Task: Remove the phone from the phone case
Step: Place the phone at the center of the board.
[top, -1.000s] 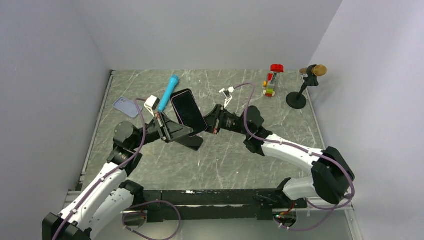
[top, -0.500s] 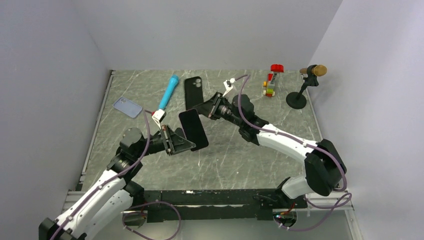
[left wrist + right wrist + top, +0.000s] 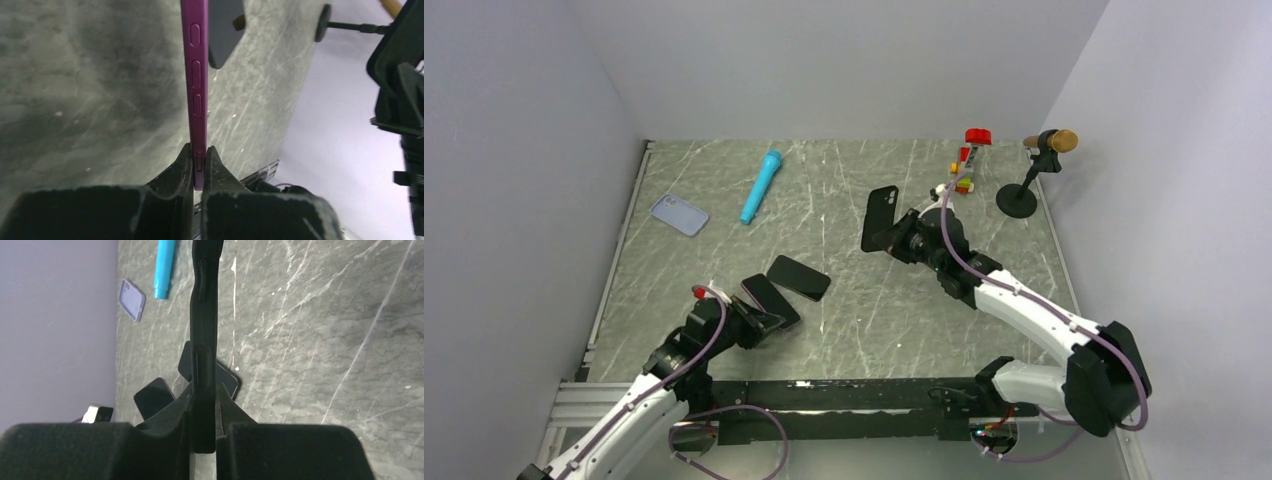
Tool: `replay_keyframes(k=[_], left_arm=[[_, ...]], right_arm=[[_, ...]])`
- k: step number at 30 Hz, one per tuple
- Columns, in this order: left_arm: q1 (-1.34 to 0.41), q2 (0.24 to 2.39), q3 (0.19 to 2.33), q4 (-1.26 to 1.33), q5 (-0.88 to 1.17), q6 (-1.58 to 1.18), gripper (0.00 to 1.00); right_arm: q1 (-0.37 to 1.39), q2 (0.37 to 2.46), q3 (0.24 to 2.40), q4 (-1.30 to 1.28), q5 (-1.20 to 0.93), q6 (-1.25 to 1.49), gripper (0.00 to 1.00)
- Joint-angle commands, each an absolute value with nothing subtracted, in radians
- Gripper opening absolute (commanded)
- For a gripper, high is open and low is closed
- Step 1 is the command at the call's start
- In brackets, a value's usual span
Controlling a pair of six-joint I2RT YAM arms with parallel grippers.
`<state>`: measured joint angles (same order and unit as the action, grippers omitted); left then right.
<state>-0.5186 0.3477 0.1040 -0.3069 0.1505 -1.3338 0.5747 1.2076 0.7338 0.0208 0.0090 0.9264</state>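
Note:
My left gripper [image 3: 757,318] [image 3: 199,160] is shut on the bottom edge of the phone [image 3: 771,300] [image 3: 195,75], a black-screened slab with a purple rim, held low over the table's near left. My right gripper [image 3: 904,240] [image 3: 202,400] is shut on a black phone case [image 3: 881,216] [image 3: 204,315] with a corner camera cutout, held upright above the table's middle right, apart from the phone. A pale blue-grey phone case [image 3: 678,214] [image 3: 132,299] lies flat at the far left.
A second black slab [image 3: 799,277] [image 3: 226,378] lies flat just beyond the phone. A blue cylinder [image 3: 761,186] lies at the back left. A toy of coloured bricks [image 3: 965,165] and a microphone on a stand [image 3: 1034,165] are at the back right. Walls close in three sides.
The black case came off the phone. My right gripper carried it back and to the right; my left gripper brought the phone down toward the near left.

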Motion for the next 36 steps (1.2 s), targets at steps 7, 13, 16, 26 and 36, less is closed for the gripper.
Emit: replay_keyframes(k=[7, 13, 16, 26, 36], left_arm=[[-0.572, 0.368, 0.024, -0.162, 0.016, -1.484, 0.0], [-0.67, 0.435, 0.046, -0.196, -0.075, -1.596, 0.0], [-0.695, 0.479, 0.098, -0.285, -0.116, -1.656, 0.0], [-0.697, 0.752, 0.094, -0.073, -0.08, -1.822, 0.0], [-0.698, 0.838, 0.116, -0.012, -0.038, -1.873, 0.62]], right_arm=[[0.58, 1.106, 0.711, 0.068, -0.03, 0.924, 0.0], [0.581, 1.106, 0.711, 0.081, -0.042, 0.933, 0.0], [0.581, 1.111, 0.715, 0.069, -0.044, 0.932, 0.0], [0.581, 1.084, 0.704, 0.073, -0.041, 0.927, 0.0], [0.581, 1.067, 0.73, 0.025, -0.058, 0.915, 0.0]])
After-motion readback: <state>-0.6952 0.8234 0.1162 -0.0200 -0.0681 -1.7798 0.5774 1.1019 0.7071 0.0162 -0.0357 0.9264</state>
